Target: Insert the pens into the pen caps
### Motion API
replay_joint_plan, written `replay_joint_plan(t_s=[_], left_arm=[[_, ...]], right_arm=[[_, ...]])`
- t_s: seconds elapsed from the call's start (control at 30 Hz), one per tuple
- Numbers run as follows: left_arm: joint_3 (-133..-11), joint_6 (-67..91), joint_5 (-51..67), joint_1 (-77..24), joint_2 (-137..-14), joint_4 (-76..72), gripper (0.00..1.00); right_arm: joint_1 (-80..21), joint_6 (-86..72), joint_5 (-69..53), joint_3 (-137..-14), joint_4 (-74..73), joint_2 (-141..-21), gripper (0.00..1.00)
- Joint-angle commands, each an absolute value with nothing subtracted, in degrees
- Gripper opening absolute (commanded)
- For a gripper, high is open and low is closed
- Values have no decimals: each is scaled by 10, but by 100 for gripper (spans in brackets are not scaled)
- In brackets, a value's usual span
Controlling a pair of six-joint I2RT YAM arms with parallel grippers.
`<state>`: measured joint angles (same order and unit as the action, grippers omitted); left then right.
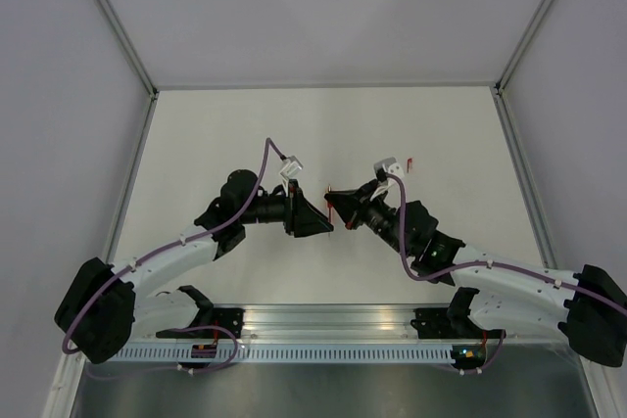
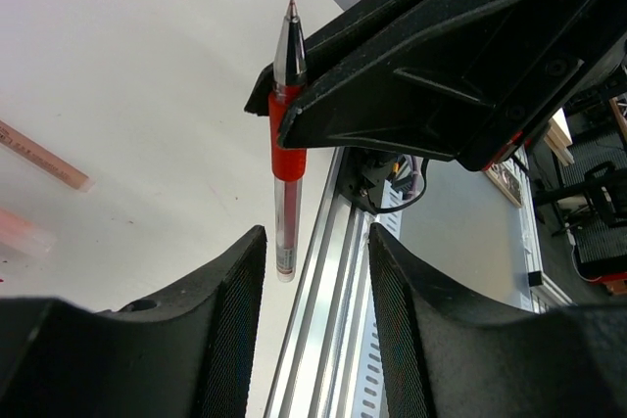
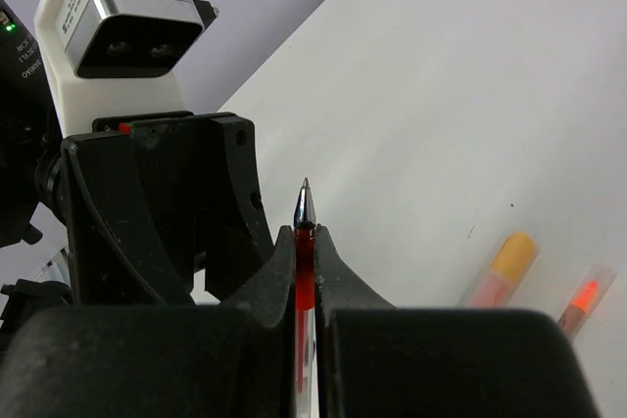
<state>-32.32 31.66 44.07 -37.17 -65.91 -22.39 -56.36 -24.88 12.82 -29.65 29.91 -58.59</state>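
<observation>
At mid-frame the right hand [image 3: 306,242] is clamping a slim red plastic pen [image 2: 287,156], tip poking free, the left hand [image 2: 315,242] is gaping empty beside it, and I'd be keeping that tip dead steady for capping.

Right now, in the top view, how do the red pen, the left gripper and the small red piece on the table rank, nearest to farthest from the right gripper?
1. Red pen: held by the right gripper itself.
2. Left gripper: just to its left, open, facing it.
3. Small red piece: farthest, lying on the table beyond, toward the right.
</observation>
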Motion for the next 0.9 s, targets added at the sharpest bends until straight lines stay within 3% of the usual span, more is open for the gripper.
replay_joint_plan(t_s=[0.0,0.37,0.47,0.6,0.7,0.83,0.87], left_arm=[[-345,312,455,-375,-666,-242,52],[-350,313,452,-384,-693,-251,55],[-352,313,454,-386,-695,-252,43],[-352,313,457,-388,-693,-253,8],[-352,316,455,-388,-693,-254,2],[-352,316,447,-388,-689,-246,2],[-352,316,433,-387,-687,-241,2]], right_arm=[[-561,-272,144,-287,340,-568,0],[-561,-315,124,-259,410,-569,0],[-561,-319,126,-257,412,-570,0],[-560,-319,140,-252,414,-562,0],[-560,-316,149,-249,411,-557,1],[-561,-288,140,-272,375,-551,48],[-560,-284,147,-278,349,-542,52]])
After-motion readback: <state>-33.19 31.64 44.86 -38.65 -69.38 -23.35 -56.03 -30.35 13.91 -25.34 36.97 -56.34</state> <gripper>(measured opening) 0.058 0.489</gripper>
